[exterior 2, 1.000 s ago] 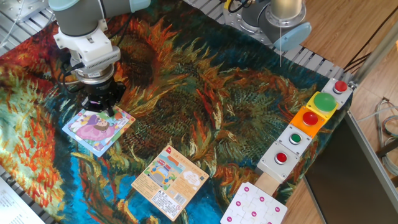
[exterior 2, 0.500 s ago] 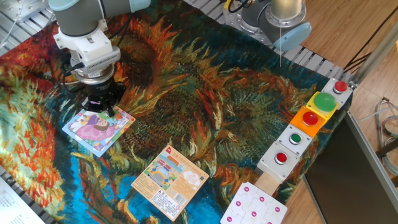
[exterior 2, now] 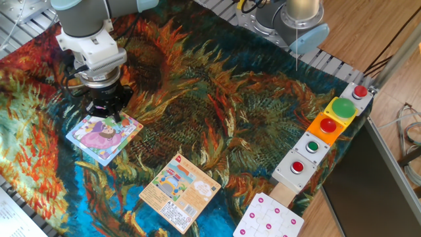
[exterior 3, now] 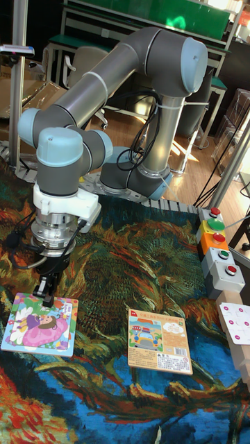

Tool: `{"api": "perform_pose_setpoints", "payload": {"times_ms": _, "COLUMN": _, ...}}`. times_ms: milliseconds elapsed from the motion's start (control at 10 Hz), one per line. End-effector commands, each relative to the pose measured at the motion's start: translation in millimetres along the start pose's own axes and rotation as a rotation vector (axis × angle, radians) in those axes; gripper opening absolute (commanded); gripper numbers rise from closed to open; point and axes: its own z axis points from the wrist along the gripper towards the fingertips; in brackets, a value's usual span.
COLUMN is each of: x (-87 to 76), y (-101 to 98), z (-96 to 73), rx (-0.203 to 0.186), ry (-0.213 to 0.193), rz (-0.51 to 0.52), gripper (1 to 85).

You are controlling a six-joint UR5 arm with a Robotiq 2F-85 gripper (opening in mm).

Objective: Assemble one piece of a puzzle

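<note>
The puzzle (exterior 2: pixel 104 137) (exterior 3: pixel 38 325) lies flat on the cloth at the left, a pastel square with a pink-purple figure. My gripper (exterior 2: pixel 109 116) (exterior 3: pixel 47 298) points straight down at the puzzle's far edge, and its tips touch that edge. Its dark fingers (exterior 3: pixel 46 286) stand close together, shut. No piece shows at the tips. The fingers cover only a small part of the puzzle in both views.
An orange printed card (exterior 2: pixel 179 191) (exterior 3: pixel 158 340) lies right of the puzzle. A white board with pink dots (exterior 2: pixel 268 218) sits at the front right. A row of button boxes (exterior 2: pixel 325 128) lines the right edge. The arm's base (exterior 3: pixel 149 177) stands behind.
</note>
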Motion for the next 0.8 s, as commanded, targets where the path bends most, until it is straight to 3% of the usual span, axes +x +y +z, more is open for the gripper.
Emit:
{"api": "perform_pose_setpoints", "payload": {"times_ms": 0, "x": -0.8, "y": -1.9, "z": -1.0, "rx": 0.005, "ry": -0.01, "rz": 0.009, "gripper": 1.3}}
{"api": "perform_pose_setpoints", "payload": {"times_ms": 700, "x": -3.4, "y": -4.1, "z": 2.9, "rx": 0.005, "ry": -0.014, "rz": 0.004, "gripper": 1.3}}
